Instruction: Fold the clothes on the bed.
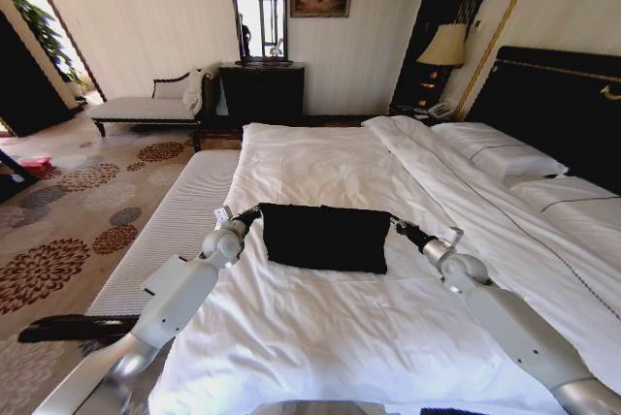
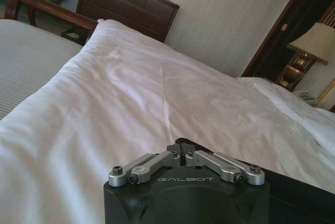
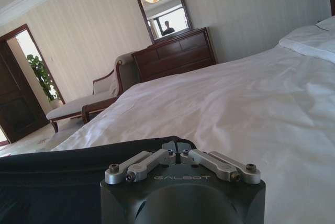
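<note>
The clothes point(image 1: 325, 238) are a black T-shirt held up by both grippers as a rectangle over the middle of the white bed point(image 1: 320, 163). My left gripper point(image 1: 254, 211) is at its far left corner, and my right gripper point(image 1: 396, 225) at its far right corner. In the left wrist view the left gripper point(image 2: 180, 149) is shut, with a bit of black cloth at its tips and more of the shirt point(image 2: 298, 192) beside it. From the right wrist, the right gripper point(image 3: 178, 148) is shut on the edge of the shirt point(image 3: 52, 177), which stretches away from it.
A light padded bench point(image 1: 170, 231) runs along the bed's left side. Pillows point(image 1: 505, 153) and a dark headboard point(image 1: 563, 105) are on the right. A chaise point(image 1: 146, 105), dark dresser point(image 1: 262, 90) and lamp point(image 1: 444, 47) stand by the far wall.
</note>
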`<state>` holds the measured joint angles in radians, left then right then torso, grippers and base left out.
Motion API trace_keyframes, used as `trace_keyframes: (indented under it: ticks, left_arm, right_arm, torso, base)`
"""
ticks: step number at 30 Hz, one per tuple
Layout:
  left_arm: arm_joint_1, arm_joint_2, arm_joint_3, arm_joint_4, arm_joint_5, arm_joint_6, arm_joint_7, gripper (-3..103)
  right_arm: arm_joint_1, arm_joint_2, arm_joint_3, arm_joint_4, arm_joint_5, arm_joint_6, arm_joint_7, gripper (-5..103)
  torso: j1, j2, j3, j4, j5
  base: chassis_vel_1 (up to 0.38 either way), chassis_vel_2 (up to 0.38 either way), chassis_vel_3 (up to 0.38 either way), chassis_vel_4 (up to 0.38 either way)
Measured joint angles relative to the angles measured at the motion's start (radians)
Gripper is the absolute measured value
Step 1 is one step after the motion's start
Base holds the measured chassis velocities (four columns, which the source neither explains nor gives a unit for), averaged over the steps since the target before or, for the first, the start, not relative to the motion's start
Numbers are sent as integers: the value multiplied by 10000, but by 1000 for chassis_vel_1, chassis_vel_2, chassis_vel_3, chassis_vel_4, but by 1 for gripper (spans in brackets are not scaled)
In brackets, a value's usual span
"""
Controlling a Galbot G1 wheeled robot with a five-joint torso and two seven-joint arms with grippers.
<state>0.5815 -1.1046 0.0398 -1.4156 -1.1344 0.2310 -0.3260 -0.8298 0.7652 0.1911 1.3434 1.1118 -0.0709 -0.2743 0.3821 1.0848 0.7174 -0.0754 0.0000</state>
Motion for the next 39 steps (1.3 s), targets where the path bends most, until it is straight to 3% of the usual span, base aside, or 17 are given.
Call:
trace_keyframes:
  ticks: [7, 13, 23, 28, 39]
  left_arm:
    - [-727, -684, 238, 1621, 388, -91, 370, 0]
    - [-1017, -1083, 252, 2301, 598, -124, 535, 0]
    - [-1876, -2381, 251, 3932, 1070, -268, 844, 0]
    - [-1865, -2455, 174, 4043, 1116, -284, 836, 0]
    - [-1294, -1690, 18, 3343, 866, -282, 631, 0]
  right_arm:
    - [1350, 434, -1050, -1308, -4, 180, 0, 0]
    - [1817, 669, -1386, -1995, 6, 246, -14, 0]
    - [2251, 851, -1703, -2979, 14, 359, 15, 0]
    - [2406, 964, -1943, -3077, -59, 370, 20, 0]
    - [2746, 1253, -2321, -3399, -198, 320, 144, 0]
  torso:
    - [1, 0, 0, 2, -1]
    - [0, 1, 0, 4, 0]
    - [0, 1, -1, -3, 1]
    - [0, 1, -1, 0, 1]
    - [-1, 2, -1, 5, -2]
  base:
    - [0, 0, 0, 0]
    - [0, 0, 0, 0]
    - [0, 0, 0, 0]
    - [0, 0, 0, 0]
    - [0, 0, 0, 0]
